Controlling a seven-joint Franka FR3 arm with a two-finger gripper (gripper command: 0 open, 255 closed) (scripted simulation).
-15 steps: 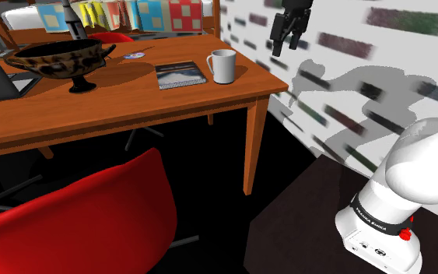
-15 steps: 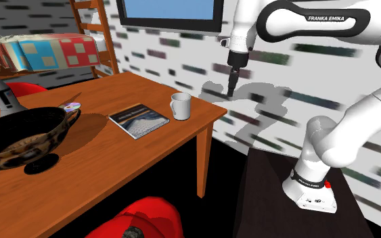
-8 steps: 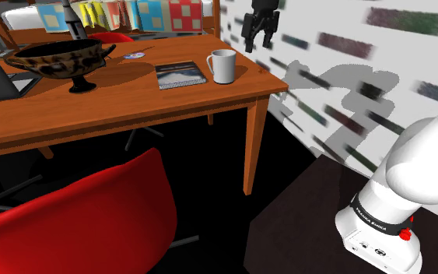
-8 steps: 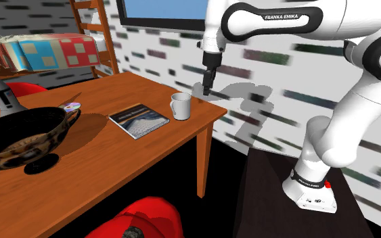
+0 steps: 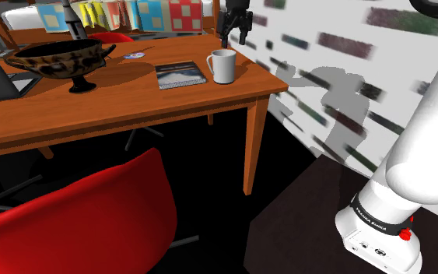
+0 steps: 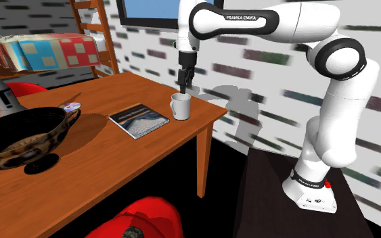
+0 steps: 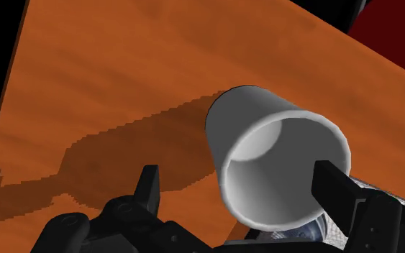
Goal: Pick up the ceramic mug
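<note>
Fingers (image 7: 148,188) released, spread wide. White mug (image 7: 265,144) stands upright on the bench (image 7: 107,86), just below the fingers and between them, mouth up, closer to one finger. No contact. Judgement: recentre slightly, then descend straight.

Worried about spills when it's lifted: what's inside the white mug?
The wrist view looks into the mug: bare pale walls, nothing in it. A finger of the open gripper covers part of the rim on one side.

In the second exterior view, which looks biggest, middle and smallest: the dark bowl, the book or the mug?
1. dark bowl, though it sits nearest the camera, which makes it look bigger
2. book
3. mug
</note>
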